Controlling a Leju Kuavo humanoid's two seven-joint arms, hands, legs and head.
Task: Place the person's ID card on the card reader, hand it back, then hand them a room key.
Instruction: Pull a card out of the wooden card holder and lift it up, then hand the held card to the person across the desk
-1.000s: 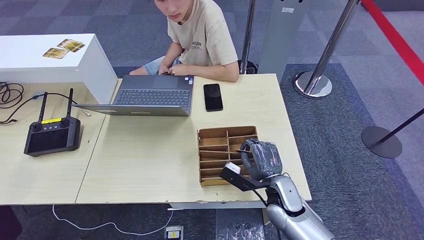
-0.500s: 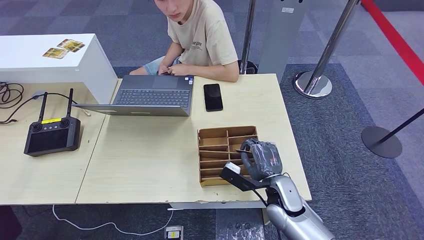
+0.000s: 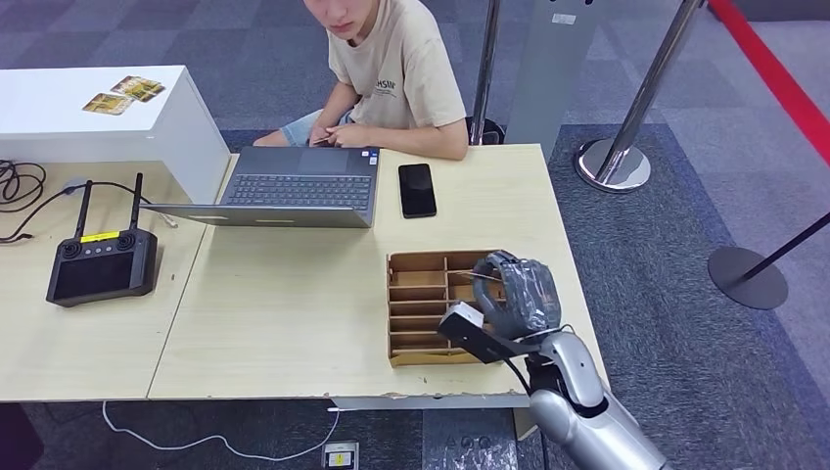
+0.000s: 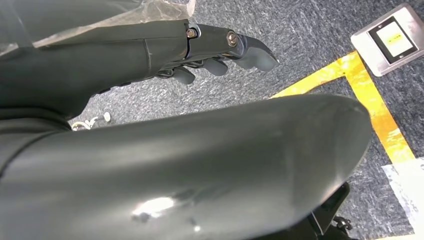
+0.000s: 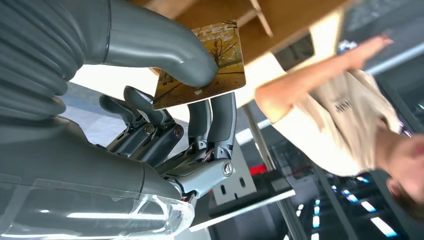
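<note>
From the head view you see the right hand (image 3: 517, 294) hovering over the right side of the cardboard organizer (image 3: 421, 304), which sits on the table (image 3: 294, 313) at about 5 o'clock from the laptop (image 3: 294, 186). That view hides what the hand carries. Your right wrist view fills the gap: the room key (image 5: 202, 65), a card with a yellow printed picture, is pinched between the thick thumb and the darker fingers (image 5: 220, 120), with the organizer's dividers just beyond it and the person (image 5: 350, 110) past those.

The person (image 3: 391, 69) sits at 12 o'clock, arms resting at the table's far edge, with a black phone (image 3: 417, 189) just right of the laptop. Two more cards (image 3: 124, 95) lie on the white box at 10 o'clock, and a black controller (image 3: 103, 262) sits at 9 o'clock.

Your left wrist view shows the left hand (image 4: 220, 55) hanging over grey carpet, its fingers (image 4: 257, 55) slightly curled and apart, holding nothing.
</note>
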